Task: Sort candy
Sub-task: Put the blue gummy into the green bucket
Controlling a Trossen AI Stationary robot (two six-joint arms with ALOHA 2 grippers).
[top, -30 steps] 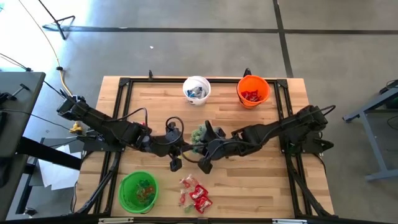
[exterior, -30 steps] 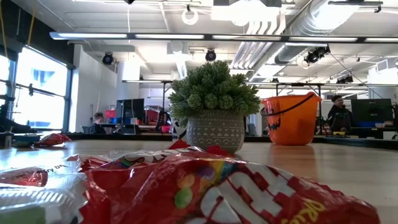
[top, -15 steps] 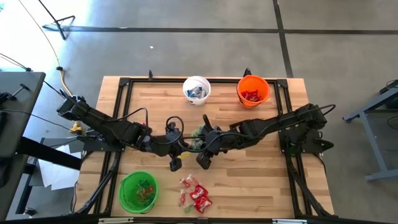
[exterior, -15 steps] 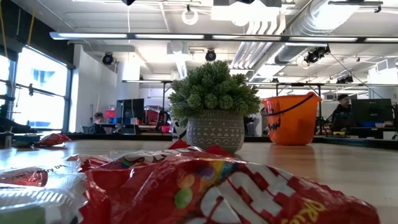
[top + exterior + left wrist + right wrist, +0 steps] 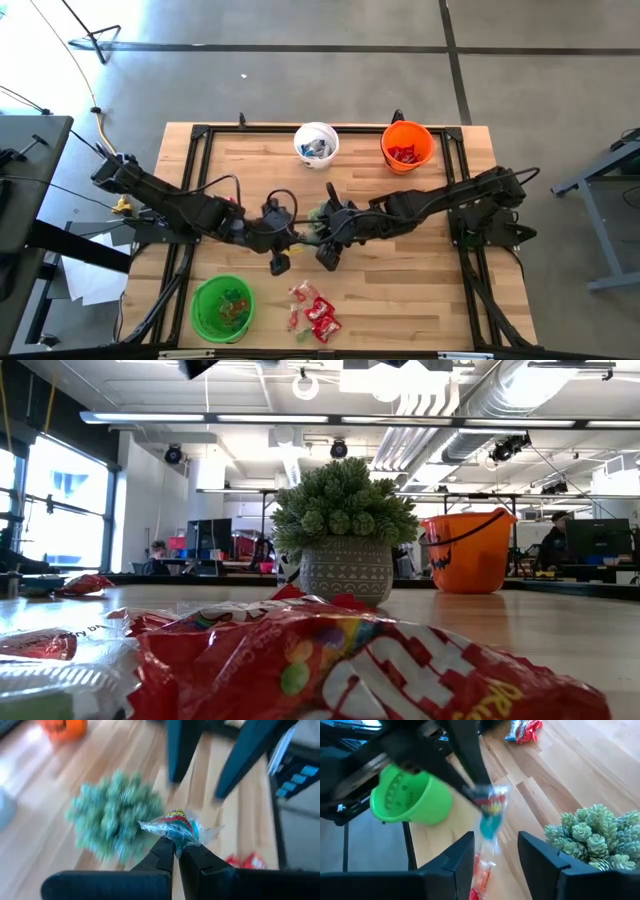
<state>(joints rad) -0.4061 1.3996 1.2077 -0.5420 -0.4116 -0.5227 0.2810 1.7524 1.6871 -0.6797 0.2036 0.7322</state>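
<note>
potted plant blurred, red candy packets cropped by frame edge

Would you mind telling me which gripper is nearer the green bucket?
Left. The left gripper, shut on a wrapped candy, sits beside the plant; the right gripper, fingers open, is slightly farther right.

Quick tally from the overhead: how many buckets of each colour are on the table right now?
Round white plastic bucket: 1
Round orange plastic bucket: 1
Round green plastic bucket: 1
Total: 3 buckets
</note>
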